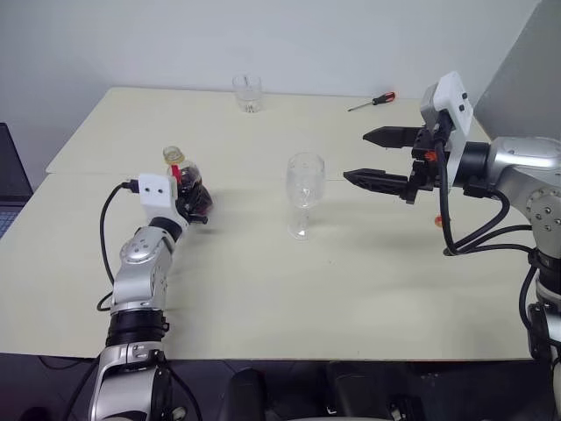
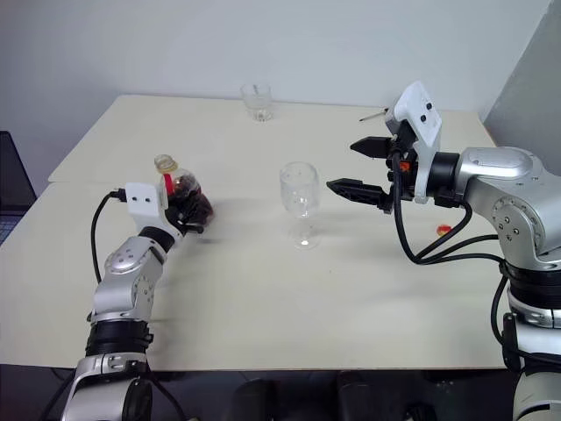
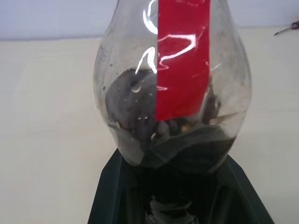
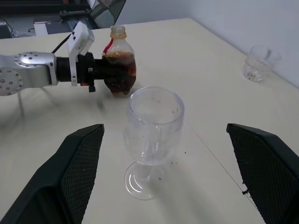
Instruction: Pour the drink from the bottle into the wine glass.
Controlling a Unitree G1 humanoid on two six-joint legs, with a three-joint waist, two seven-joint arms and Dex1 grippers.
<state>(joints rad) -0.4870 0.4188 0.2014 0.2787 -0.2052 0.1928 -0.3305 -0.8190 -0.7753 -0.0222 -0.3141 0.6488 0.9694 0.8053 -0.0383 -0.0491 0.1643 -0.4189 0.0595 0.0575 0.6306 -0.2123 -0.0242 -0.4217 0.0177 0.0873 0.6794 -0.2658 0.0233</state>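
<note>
Left wrist view: bottle [image 3: 173,93] mouth cut off, base hidden by left tool [image 3: 180,186]

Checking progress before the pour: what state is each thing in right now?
bottle: upright, uncapped, partly full of dark drink, gripped around its body.
wine glass: upright on the table, empty.
tumbler: upright at the table's far edge, untouched.
screwdriver: lying flat on the table.
left claw: shut on the bottle.
right claw: open, beside the wine glass, holding nothing.
</note>
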